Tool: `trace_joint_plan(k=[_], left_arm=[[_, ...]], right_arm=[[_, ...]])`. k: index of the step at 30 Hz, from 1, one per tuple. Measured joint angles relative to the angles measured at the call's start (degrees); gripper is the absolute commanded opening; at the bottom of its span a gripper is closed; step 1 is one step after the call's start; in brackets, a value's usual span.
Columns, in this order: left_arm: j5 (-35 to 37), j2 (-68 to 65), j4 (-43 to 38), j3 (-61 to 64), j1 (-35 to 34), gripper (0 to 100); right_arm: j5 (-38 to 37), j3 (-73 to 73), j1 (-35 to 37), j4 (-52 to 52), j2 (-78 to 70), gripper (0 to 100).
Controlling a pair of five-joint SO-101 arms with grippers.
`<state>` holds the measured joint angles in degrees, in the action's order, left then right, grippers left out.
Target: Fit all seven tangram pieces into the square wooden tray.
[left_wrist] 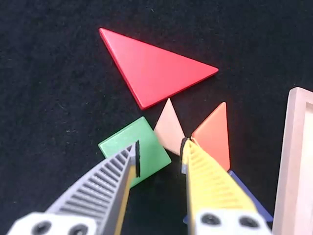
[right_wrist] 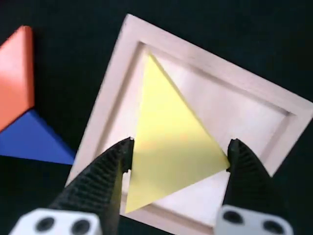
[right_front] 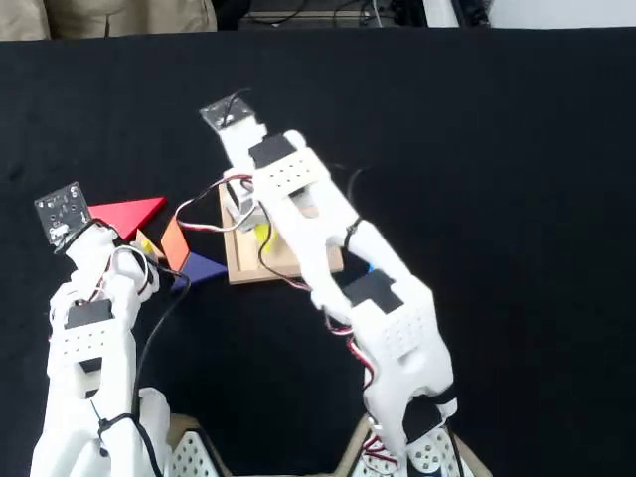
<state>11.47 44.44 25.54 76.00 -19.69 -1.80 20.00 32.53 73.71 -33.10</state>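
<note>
Straddling the yellow triangle (right_wrist: pixel 171 142), my right fingers (right_wrist: pixel 105 181) are spread, one tip at each of two opposite edges; they hold it. The triangle is held up over the square wooden tray (right_wrist: pixel 210 65), one point near an inner corner. Beside the tray, on the black surface (right_wrist: pixel 234 19), the orange piece (right_wrist: pixel 17 73) and the blue triangle (right_wrist: pixel 32 139) touch each other. My left fingers (left_wrist: pixel 210 186) are also spread. The grey tip is over the green square (left_wrist: pixel 146 142), and the yellow tip is where the pale triangle (left_wrist: pixel 168 129) meets the orange piece. The pale triangle lies between the tips. The red triangle (left_wrist: pixel 151 66) lies just beyond its apex.
</note>
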Motion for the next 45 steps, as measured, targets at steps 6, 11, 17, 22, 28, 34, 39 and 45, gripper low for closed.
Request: trace_joint_plan(k=[6,11,17,22,28,34,39,45], left_arm=[[0.00,0.00,-1.14,0.00,0.00,16],[0.00,0.00,-3.08,0.00,0.00,16],[0.00,0.00,-3.08,0.00,0.00,16],[0.00,0.00,-3.08,0.00,0.00,16],[0.00,0.00,-3.08,0.00,0.00,16],[0.00,0.00,-3.08,0.00,0.00,16],[0.00,0.00,-3.08,0.00,0.00,16],[0.00,0.00,-3.08,0.00,0.00,16]], right_arm=[[8.26,0.00,0.62,-0.26,-0.09,23.0],[14.42,0.00,0.62,-0.26,-0.09,23.9],[18.11,0.00,0.62,-0.35,-0.09,39.8],[17.49,0.00,1.93,-0.35,-0.09,38.8],[13.10,0.26,2.99,0.18,-0.09,30.2],[8.00,8.26,-6.15,9.85,0.00,3.5],[2.64,10.81,-15.21,9.85,-1.85,1.4],[-1.76,13.19,-14.95,8.88,-9.41,1.2]])
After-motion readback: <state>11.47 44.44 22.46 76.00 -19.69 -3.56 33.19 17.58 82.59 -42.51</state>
